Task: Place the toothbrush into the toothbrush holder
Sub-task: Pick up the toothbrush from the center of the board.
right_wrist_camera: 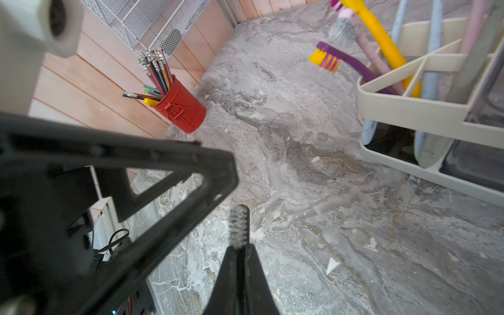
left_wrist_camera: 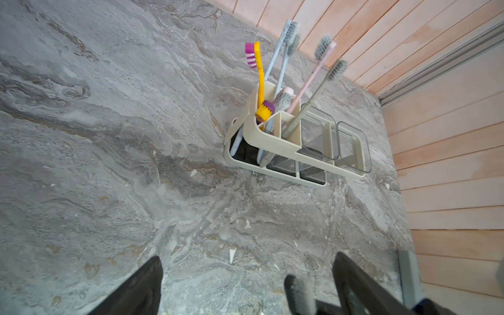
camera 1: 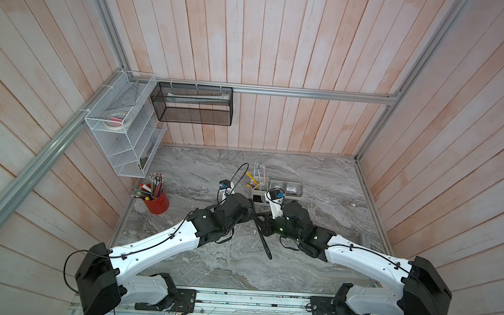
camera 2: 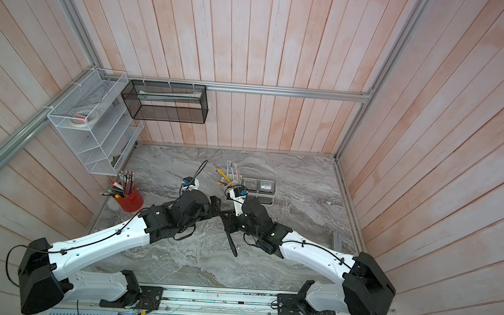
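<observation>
White links (camera 1: pixel 157 244), black joints (camera 1: pixel 227 214), black cables (camera 1: pixel 64 268)

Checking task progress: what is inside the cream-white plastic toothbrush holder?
The toothbrush holder has yellow, purple, blue, pink and grey toothbrushes in its divided section; its two clear square cups look empty. The frame hides parts of the lower handles.

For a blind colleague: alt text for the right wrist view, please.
The right gripper is shut on a black toothbrush, bristle head poking past its fingers above the marble table. Nearby stand the cream toothbrush holder and a red cup.
</observation>
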Controlling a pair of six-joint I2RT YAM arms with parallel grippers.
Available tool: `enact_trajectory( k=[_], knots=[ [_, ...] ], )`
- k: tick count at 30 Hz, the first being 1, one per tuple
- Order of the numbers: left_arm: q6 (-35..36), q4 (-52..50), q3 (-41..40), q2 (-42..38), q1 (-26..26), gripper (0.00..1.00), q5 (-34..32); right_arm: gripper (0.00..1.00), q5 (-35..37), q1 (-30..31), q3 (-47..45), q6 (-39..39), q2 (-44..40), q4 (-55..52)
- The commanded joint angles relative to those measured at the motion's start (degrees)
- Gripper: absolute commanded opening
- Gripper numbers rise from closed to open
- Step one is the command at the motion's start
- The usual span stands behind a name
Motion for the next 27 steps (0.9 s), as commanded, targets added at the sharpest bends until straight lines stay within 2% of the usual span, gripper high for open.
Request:
enact_trajectory(
  k=[1,7,12,19,24,27],
  knots=[
    [-4.04,1.94,1.89,1.21,-0.17,0.95,2.36,0.05,-2.52,0.94,-0.70,-0.56,-0.27,1.92],
    [-6.15,4.00,1.40,2.17,-0.06,0.81,5.02,0.04,-2.67,1.49,-0.64,-0.65,-0.06,2.11],
    [-9.48,5.54,-1.15,1.20,0.17,0.58,6.46,0.04,-1.46,1.43,-1.27,-0.33,-1.15,2.88],
    [-13.03,7.16,-4.02,-1.03,0.31,0.56,7.46,0.02,-1.11,1.50,-1.63,0.61,-0.91,3.81],
    [-14.68,7.47,-5.10,-1.25,0.33,0.49,7.85,0.02,-1.19,1.53,-2.14,1.37,-1.16,4.92],
    [-15.82,8.85,-6.29,-1.89,0.45,0.41,8.18,0.01,-1.28,1.83,-2.09,1.55,-0.71,5.16]
  ],
)
